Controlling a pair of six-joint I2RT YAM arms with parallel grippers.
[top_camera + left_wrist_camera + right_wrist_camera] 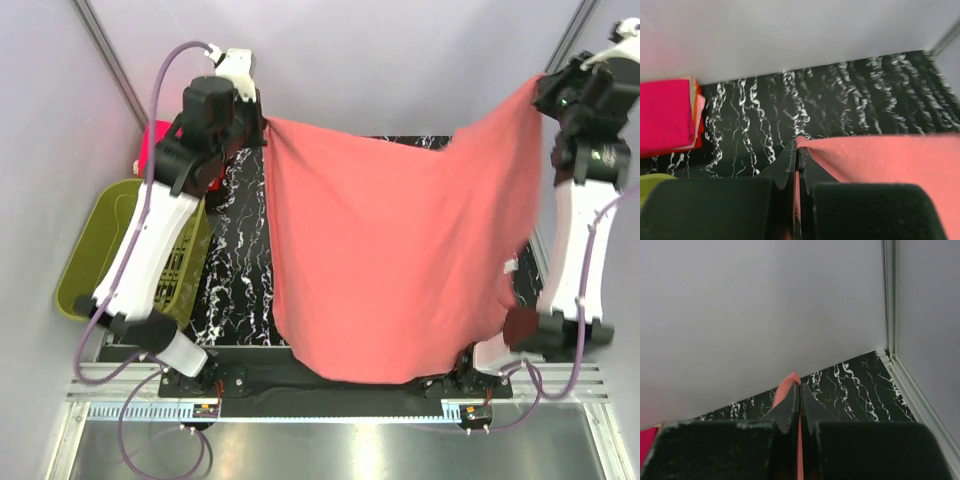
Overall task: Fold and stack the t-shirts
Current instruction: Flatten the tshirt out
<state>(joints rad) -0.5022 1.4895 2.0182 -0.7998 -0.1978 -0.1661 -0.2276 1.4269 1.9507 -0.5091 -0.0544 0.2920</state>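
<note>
Salmon t-shirt [390, 250]: lifted and spread wide between the two arms. It hangs as a broad sheet over the middle of the table, its top edge sagging between the held corners and its lower edge drooping toward the near side.
Left gripper [262, 125]: raised at the far left, jaws pinched narrow on the shirt's left top corner; the wrist view shows the cloth caught between the fingers [785, 165].
Right gripper [540, 85]: raised at the far right, jaws clamped tight on the shirt's right top corner, a tip of cloth poking out past the fingers [787, 407].
Folded magenta t-shirts [665, 117]: flat stack at the table's far left, well apart from the hanging shirt.
Black marbled table [235, 250]: under the shirt.
Olive-green basket [95, 250]: left of the table, just near of the folded stack.
</note>
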